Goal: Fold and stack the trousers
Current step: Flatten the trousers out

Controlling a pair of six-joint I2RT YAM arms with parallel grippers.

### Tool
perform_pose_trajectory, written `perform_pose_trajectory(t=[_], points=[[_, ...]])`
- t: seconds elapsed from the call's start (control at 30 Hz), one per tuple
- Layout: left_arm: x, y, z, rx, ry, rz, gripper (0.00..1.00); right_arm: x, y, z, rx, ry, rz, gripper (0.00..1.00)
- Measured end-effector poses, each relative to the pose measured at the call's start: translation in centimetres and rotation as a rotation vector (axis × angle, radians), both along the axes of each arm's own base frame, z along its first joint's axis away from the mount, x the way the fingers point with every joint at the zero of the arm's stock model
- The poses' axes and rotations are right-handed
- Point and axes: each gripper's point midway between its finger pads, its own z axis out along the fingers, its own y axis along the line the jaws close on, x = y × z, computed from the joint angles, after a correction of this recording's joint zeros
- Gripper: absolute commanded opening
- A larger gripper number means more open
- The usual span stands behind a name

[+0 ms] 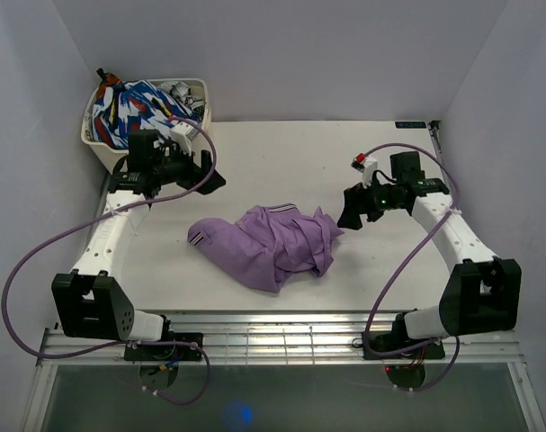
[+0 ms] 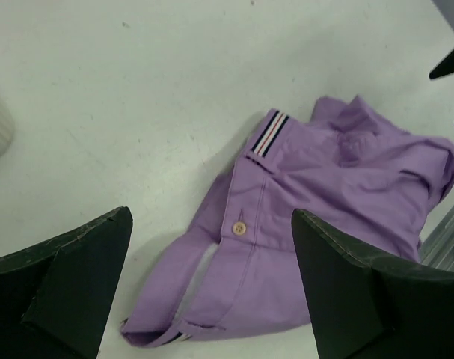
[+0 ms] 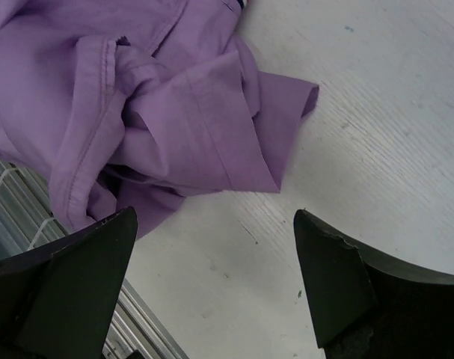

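Top external view, working outward from your side: past the slatted metal rail (image 1: 281,326) at the near edge, the trousers (image 1: 273,245) lie in a crumpled lilac heap around the middle of the desk (image 1: 281,153), not yet folded. Your left end effector (image 1: 206,176) hangs over bare desk beyond the heap and to its left, jaws spread wide with nothing between them. Your right end effector (image 1: 348,207) sits just off the heap's right edge, equally wide and empty. Neither touches the cloth. The left wrist view gives you a striped waistband (image 2: 268,133) and a pale button (image 2: 239,227) on a flatter panel. The right wrist view shows a loose folded flap (image 3: 234,127) pointing toward the fingers. Expect the fabric to be light, thin and limp: it should drape, sag and drag the rest of the heap along rather than hold any shape, though a firm pinch ought not to slip much. The waistband looks like your best hold, one end per side, since its doubled seam offers a firmer bite and should let the legs hang out straight. Farthest back, in the left corner, the white basket (image 1: 93,135) holds a blue, white and red patterned garment (image 1: 133,103); leave that alone.
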Motion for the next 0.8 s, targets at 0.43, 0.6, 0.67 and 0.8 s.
perform_pose_trajectory(t=[0.43, 0.6, 0.67, 0.8], points=[[-6.0, 5.7, -14.4, 0.113, 0.410, -0.024, 0.98, 4.6, 11.0, 4.6, 0.175, 0.004, 0.231, 0.90], [-6.5, 7.3, -16.1, 0.127, 0.436, -0.017, 0.98, 4.4, 14.7, -0.2, 0.150, 0.160, 0.269, 0.90], [-6.8, 7.5, -16.9, 0.128, 0.452, -0.031, 0.98, 4.2, 15.6, -2.4, 0.142, 0.237, 0.275, 0.90], [-7.7, 7.1, -18.5, 0.098, 0.497, -0.094, 0.97, 3.2, 16.5, -4.9, 0.168, 0.375, 0.289, 0.98]])
